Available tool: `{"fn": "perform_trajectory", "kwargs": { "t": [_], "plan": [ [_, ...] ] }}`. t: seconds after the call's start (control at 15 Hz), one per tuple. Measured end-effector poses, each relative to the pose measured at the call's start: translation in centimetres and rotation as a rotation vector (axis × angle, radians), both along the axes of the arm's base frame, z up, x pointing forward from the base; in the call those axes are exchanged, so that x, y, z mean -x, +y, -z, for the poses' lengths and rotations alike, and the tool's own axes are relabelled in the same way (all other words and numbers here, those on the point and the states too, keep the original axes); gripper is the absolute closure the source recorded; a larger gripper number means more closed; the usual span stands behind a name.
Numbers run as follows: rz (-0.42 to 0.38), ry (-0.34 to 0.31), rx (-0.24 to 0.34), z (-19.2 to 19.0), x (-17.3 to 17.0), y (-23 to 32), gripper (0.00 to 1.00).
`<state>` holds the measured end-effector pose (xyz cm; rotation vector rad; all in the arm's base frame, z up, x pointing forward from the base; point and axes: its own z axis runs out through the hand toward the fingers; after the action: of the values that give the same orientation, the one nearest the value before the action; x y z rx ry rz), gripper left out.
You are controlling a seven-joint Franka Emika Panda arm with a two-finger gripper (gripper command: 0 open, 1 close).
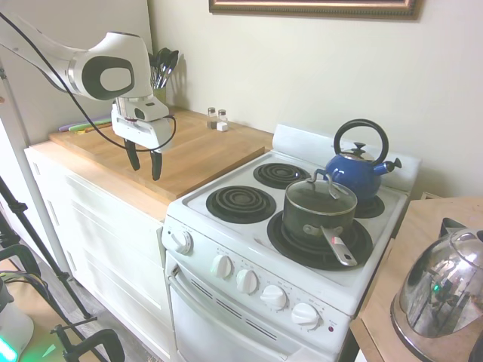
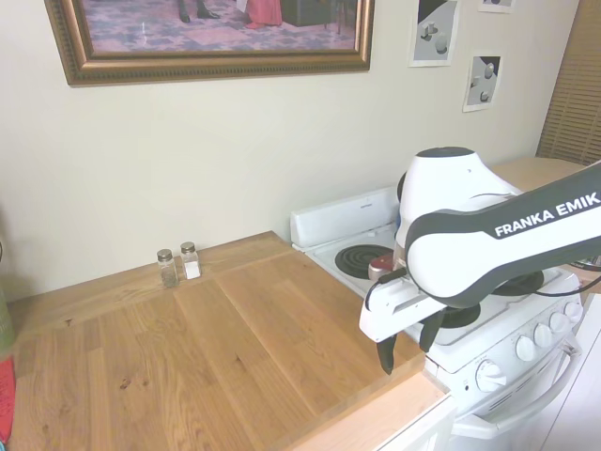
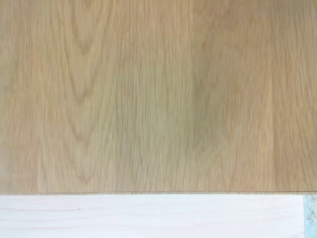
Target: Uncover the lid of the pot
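Well apart from the open fingers point(image 1: 145, 160), the lid point(image 1: 320, 196) covers the pot point(image 1: 317, 217).

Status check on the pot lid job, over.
Gripper open, empty, above wooden counter. Glass lid on dark pot. Blue kettle close behind.

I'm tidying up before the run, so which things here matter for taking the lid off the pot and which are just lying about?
For the job:
the lid
the pot
the tool, open, above the wooden counter

Lying about:
blue kettle
steel kettle
salt and pepper shakers
utensils
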<state>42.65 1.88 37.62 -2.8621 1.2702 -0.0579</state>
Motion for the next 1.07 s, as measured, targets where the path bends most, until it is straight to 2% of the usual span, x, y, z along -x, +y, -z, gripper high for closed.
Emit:
{"fn": "perform_trajectory", "kwargs": {
  "t": [0.27,0.4,0.67,0.87,0.93,1.07],
  "plan": [
    [0.019,-0.021,-0.01,-0.5,-0.1,-0.5,0.0],
    [0.035,-0.053,-0.037,-2.1,0.2,-2.0,0.0],
    [0.064,-0.136,-0.125,-9.6,3.2,-9.4,0.0],
    [0.139,-0.216,-0.197,-16.5,6.0,-18.0,0.0],
    [0.17,-0.236,-0.228,-18.3,6.2,-20.6,0.0],
    [0.228,-0.245,-0.3,-20.0,4.5,-23.7,0.0]
  ]
}}
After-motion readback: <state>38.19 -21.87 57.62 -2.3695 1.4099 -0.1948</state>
